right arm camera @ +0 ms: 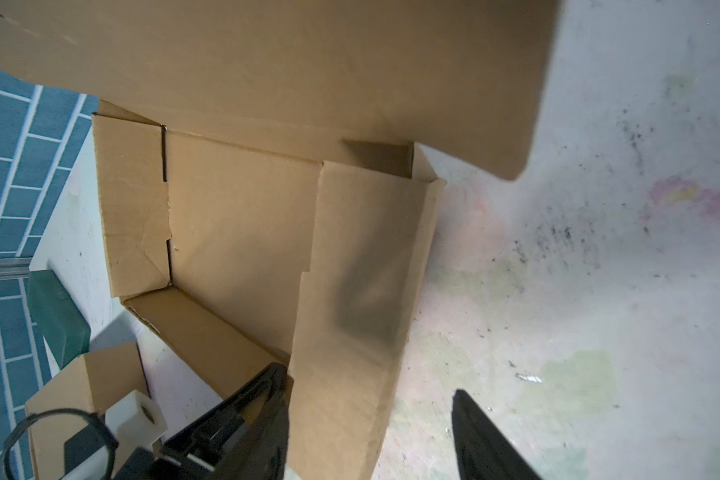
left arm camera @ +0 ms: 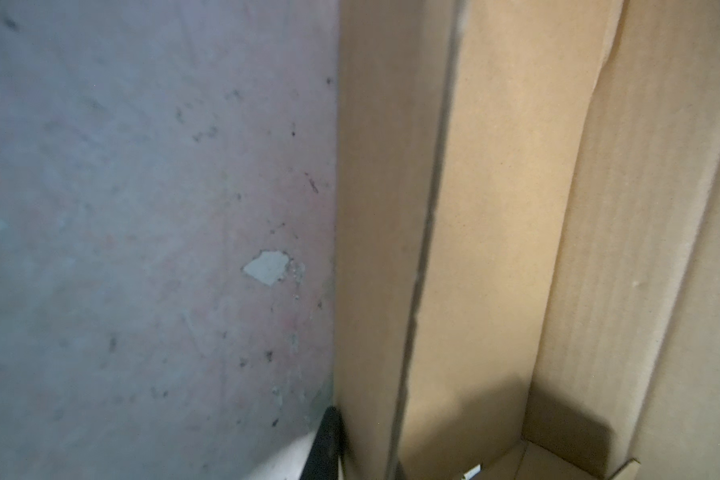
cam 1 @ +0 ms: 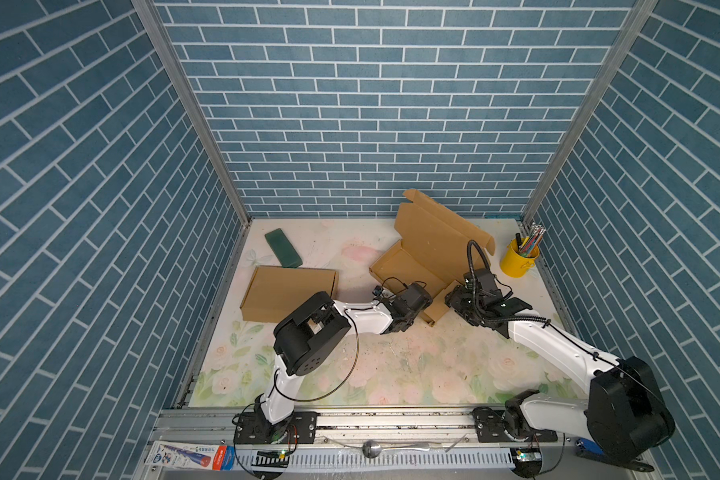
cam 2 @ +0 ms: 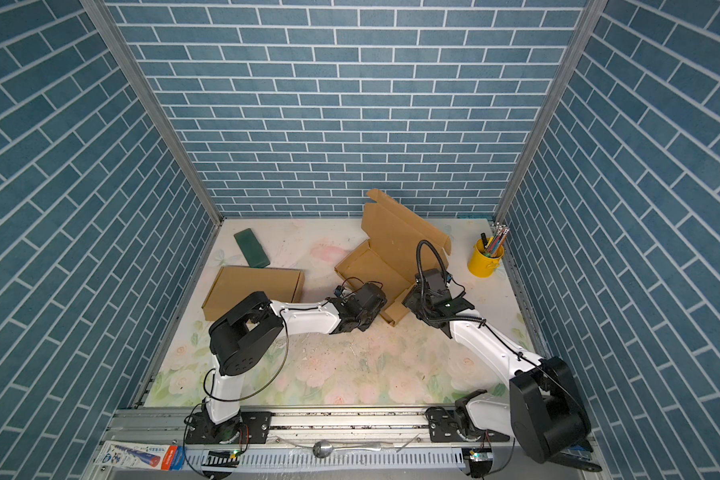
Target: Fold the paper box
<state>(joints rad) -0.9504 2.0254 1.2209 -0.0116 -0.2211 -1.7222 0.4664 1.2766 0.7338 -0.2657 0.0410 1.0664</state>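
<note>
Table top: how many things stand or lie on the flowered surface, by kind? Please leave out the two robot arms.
Cardboard boxes: 2, the closed box and the open box
Green block: 1
Yellow cup of pencils: 1
Total: 4

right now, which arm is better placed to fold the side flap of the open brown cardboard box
Right. The right gripper is open with the side flap of the open brown cardboard box between its fingers. The left gripper looks pinched on the near wall, better used for steadying.
</note>
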